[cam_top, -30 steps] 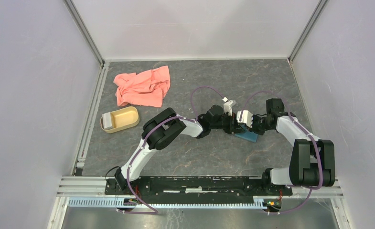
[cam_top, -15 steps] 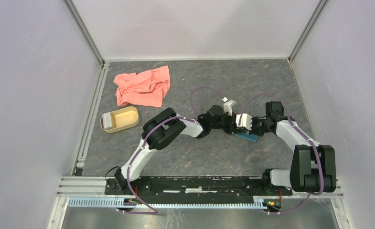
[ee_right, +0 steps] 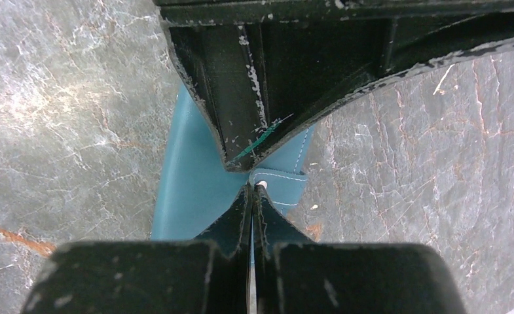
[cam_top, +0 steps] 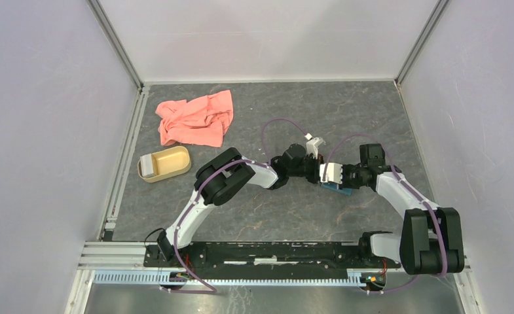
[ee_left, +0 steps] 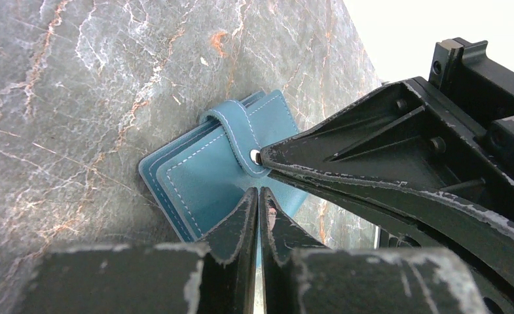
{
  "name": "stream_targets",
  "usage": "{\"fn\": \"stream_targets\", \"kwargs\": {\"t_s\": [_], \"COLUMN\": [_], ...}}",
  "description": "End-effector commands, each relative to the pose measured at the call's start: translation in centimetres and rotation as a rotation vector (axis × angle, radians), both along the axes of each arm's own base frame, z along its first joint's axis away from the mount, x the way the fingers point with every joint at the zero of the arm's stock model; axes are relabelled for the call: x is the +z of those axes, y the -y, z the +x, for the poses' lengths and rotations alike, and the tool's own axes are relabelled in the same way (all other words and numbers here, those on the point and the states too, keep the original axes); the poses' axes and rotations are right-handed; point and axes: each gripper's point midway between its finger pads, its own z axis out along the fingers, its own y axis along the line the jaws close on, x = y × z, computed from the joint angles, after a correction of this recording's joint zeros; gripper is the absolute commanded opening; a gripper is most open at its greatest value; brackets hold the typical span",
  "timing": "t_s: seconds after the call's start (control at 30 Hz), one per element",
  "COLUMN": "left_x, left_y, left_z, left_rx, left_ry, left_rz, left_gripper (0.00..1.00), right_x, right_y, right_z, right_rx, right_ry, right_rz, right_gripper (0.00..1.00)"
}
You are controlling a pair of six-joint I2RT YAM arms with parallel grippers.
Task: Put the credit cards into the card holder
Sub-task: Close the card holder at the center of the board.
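Note:
The teal card holder (cam_top: pixel 339 188) lies right of the table's middle, closed, with its snap tab (ee_left: pixel 239 136) wrapped over one edge. My left gripper (ee_left: pixel 258 191) is shut with its tips over the holder, and a thin teal sliver shows between its fingers (ee_right: pixel 241 111). Facing it, my right gripper (ee_right: pixel 252 188) is shut with nothing in it, its tips touching the snap tab (ee_right: pixel 285 183). No credit cards show at the holder. The only card-like thing is a pale rectangle (cam_top: pixel 148 165) in the tan dish.
The tan oval dish (cam_top: pixel 172 162) sits at the left, near the side rail. A salmon-pink cloth (cam_top: pixel 195 118) lies crumpled behind it. Both arms meet over the holder, with purple cables looping above them.
My right arm has turned a little, keeping its shut gripper over the holder and up against the left one. The left arm and the holder have stayed put.

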Motion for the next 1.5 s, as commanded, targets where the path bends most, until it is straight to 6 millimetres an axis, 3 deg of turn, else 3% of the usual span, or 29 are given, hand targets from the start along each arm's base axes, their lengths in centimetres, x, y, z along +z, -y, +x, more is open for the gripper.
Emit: {"fn": "stream_targets", "kwargs": {"t_s": [0.0, 0.6, 0.77, 0.9, 1.03, 1.1, 1.2, 1.3, 1.33, 1.47], "left_x": [-2.1, -1.9, -1.6, -1.1, -0.4, 0.4, 2.8, 6.5, 7.7, 12.0], "left_y": [-0.2, -0.3, -0.4, -0.7, -1.2, -1.4, -1.8, -2.4, -2.8, -5.8], "left_z": [-0.2, -0.2, -0.1, 0.2, 0.5, 0.9, 1.9, 2.8, 3.0, 3.2], "left_rx": [0.002, 0.005, 0.007, 0.012, 0.015, 0.020, 0.030, 0.037, 0.042, 0.088], "left_ry": [-0.047, -0.050, -0.054, -0.046, -0.033, -0.021, 0.017, 0.086, 0.111, 0.238], "left_rz": [0.047, 0.041, 0.032, 0.029, 0.037, 0.033, 0.014, -0.003, -0.002, 0.029], "left_gripper": [0.11, 0.11, 0.10, 0.11, 0.13, 0.16, 0.20, 0.23, 0.24, 0.32], "right_x": [-3.4, -5.7, -4.9, -2.0, 2.8, 4.9, 7.1, 8.8, 9.4, 12.8], "right_y": [-0.2, 0.5, -0.2, -1.5, -2.5, -2.8, -2.8, -2.3, -2.0, -1.3], "right_z": [-4.7, -7.3, -6.4, -3.6, -0.4, 0.2, 0.3, 0.4, 0.6, 1.0], "right_rx": [0.025, 0.068, 0.023, -0.048, -0.095, -0.095, -0.108, -0.171, -0.200, -0.297], "right_ry": [-0.180, -0.257, -0.259, -0.206, -0.089, -0.051, -0.020, 0.014, 0.031, 0.129], "right_rz": [-0.024, -0.166, -0.120, -0.031, 0.047, 0.071, 0.084, 0.100, 0.104, 0.170], "right_gripper": [0.00, 0.00, 0.01, 0.25, 0.48, 0.57, 0.66, 0.71, 0.76, 0.91]}}
